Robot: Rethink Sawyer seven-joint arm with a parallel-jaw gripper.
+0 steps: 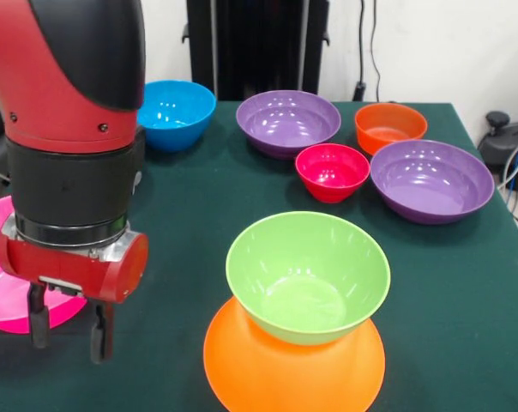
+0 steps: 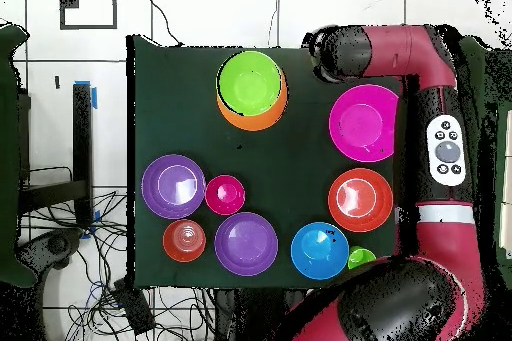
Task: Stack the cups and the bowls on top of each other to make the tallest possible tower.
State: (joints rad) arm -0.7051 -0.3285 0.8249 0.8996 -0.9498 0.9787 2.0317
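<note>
The tower stands at the table's front: a green bowl [image 1: 308, 275] [image 2: 250, 83] sits upright on an upturned orange bowl [image 1: 293, 369] [image 2: 262, 117]. My gripper [image 1: 69, 330] hangs open and empty to its left, well above the cloth, at the right rim of the pink bowl [image 1: 6, 296] [image 2: 364, 122]. Further back lie a blue bowl [image 1: 175, 112] [image 2: 319, 250], two purple bowls [image 1: 287, 120] [image 1: 430, 180], a small magenta-red bowl [image 1: 332, 170] and a red-orange bowl [image 1: 389, 127]. Overhead, another red-orange bowl [image 2: 359, 199] and the light-green cup [image 2: 361, 257] show beside the arm.
The dark green cloth [image 1: 199, 215] covers the table. My arm [image 2: 420, 67] runs along the table's side past the pink bowl. Cables [image 2: 90, 287] lie on the floor beside the table. A black device [image 1: 503, 137] sits off the right edge.
</note>
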